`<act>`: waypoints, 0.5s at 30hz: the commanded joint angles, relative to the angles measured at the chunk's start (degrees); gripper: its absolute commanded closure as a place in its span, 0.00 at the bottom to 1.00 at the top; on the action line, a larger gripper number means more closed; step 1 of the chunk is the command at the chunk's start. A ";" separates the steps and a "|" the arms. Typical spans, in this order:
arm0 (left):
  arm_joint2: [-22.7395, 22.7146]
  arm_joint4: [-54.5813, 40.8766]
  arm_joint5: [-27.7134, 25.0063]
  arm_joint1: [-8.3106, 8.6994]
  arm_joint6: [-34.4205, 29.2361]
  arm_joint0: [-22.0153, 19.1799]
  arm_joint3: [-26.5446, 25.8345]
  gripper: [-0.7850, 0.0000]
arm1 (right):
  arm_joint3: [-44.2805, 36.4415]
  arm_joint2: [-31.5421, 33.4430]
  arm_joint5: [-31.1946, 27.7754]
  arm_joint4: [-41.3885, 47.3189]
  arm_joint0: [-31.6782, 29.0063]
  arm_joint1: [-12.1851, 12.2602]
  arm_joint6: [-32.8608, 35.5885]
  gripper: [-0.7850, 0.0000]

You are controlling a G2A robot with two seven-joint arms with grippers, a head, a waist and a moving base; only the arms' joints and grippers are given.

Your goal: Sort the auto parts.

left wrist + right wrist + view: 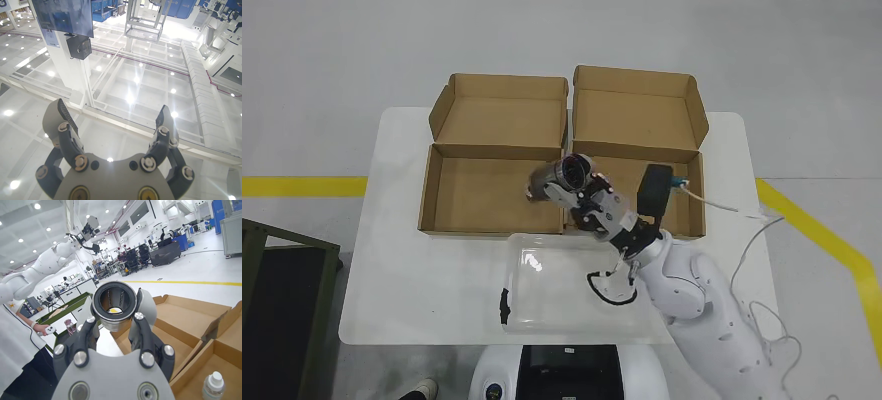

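1. the right gripper (115, 315) has its fingers closed around a metal bearing (111, 323), a hollow cylinder with a black ring at its open end, gripped on both sides of its wall.
2. in the top view the bearing (564, 176) is held in the air over the right end of the left cardboard box (477, 195), close to where that box meets the right cardboard box (622, 168). its open end faces back toward the right gripper (580, 188).
3. the left gripper (112, 106) points up at the ceiling with its fingers spread wide and nothing between them.
4. both boxes sit side by side along the far edge of the table (412, 280), their lids folded back.
5. the right wrist view shows the left box (181, 317) bare inside, while a small clear bottle (213, 385) with a white cap stands upright in the right box (223, 357).
6. a clear plastic tray (552, 295) lies at the near edge of the table, just in front of the boxes.
7. a short black strip (504, 305) sits at the tray's left rim.
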 commanded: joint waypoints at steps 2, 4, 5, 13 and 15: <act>0.00 0.00 0.00 0.00 0.00 0.00 0.00 0.00 | 0.22 0.40 0.22 2.82 -0.42 -0.11 -0.95 1.00; 0.00 0.00 0.00 0.00 0.00 0.00 0.00 0.00 | 0.42 0.52 -0.07 4.63 -0.56 -0.19 -1.44 1.00; 0.00 0.00 0.00 0.00 0.00 0.00 0.00 0.00 | 0.48 0.60 -0.22 5.19 -0.58 -0.21 -1.51 1.00; 0.00 0.00 0.00 0.00 0.00 0.00 0.00 0.00 | 1.26 1.10 -0.93 12.04 -1.18 -0.47 -1.93 1.00; 0.00 0.00 0.00 0.00 0.00 0.00 0.00 0.00 | 1.52 0.98 -0.98 13.42 -1.23 -0.57 -2.06 1.00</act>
